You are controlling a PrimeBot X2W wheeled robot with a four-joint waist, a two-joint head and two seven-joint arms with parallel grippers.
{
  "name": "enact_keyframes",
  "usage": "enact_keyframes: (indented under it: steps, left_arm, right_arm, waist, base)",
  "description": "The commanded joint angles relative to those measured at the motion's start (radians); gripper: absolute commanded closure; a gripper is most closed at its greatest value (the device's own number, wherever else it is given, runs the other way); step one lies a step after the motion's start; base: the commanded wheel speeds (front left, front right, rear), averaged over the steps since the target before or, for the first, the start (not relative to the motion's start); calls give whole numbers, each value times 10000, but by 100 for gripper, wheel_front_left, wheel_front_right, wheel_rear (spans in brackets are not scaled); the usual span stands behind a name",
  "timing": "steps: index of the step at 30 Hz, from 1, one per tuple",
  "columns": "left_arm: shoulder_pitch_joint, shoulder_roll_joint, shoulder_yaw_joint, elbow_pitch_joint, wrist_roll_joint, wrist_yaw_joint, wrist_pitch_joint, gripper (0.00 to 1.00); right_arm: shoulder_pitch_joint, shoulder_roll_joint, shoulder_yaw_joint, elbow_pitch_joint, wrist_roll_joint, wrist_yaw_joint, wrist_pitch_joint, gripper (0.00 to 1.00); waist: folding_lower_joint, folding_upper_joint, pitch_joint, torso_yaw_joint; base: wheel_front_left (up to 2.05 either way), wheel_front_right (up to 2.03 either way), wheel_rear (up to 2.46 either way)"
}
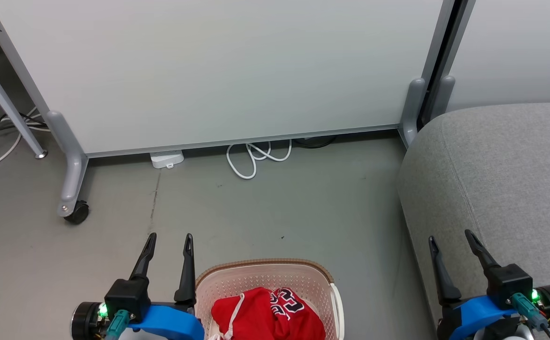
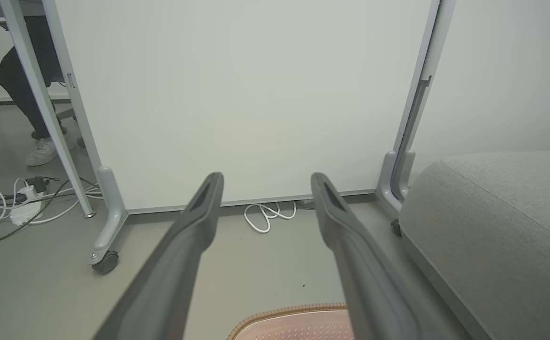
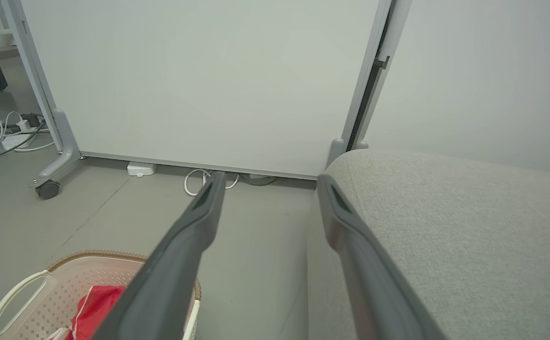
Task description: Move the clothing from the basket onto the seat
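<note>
On a grey floor (image 1: 275,212) before a white partition (image 1: 218,71), the basket (image 1: 265,271) at 6 o'clock held the red clothing (image 1: 265,314). The seat (image 1: 502,179) stood at 3 o'clock. The left gripper (image 1: 170,236) and right gripper (image 1: 450,235) hung spread, empty.

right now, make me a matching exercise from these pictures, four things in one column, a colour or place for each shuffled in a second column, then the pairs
1. clothing
2. basket
3. seat
4. cable

a. white, coiled on the floor
b. cream with a brown rim
c. red, heaped in the basket
d. grey, at the robot's right

Pairs: 1-c, 2-b, 3-d, 4-a
</note>
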Motion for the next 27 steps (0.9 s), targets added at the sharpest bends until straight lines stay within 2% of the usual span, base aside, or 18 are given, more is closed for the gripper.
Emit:
enact_keyframes:
  steps: [1,6,12,21,27]
  left_arm:
    - [-80,-7,42,17,15,-7,-49,0]
    - [-43,-10,65,70,-13,4,-49,0]
    - [-85,20,276,561,-84,44,-39,0]
    - [-1143,313,448,2154,110,-54,-38,0]
    - [-2307,565,495,3930,2,-252,-38,0]
  right_arm:
    - [-14,-55,24,17,44,20,-60,0]
    - [-90,-54,139,12,94,20,-60,0]
    - [-525,-52,878,-161,222,14,-74,0]
    - [-1431,-49,1747,-648,396,14,-222,0]
    - [-2034,-39,2030,-913,840,13,-352,0]
  waist:
    - [0,0,7,-10]
    - [0,0,83,-107]
    - [0,0,695,-813]
    - [0,0,2500,-2125]
    - [0,0,3911,-2859]
  base:
    - [0,0,0]
    - [0,0,0]
    - [0,0,0]
    - [0,0,0]
    - [0,0,0]
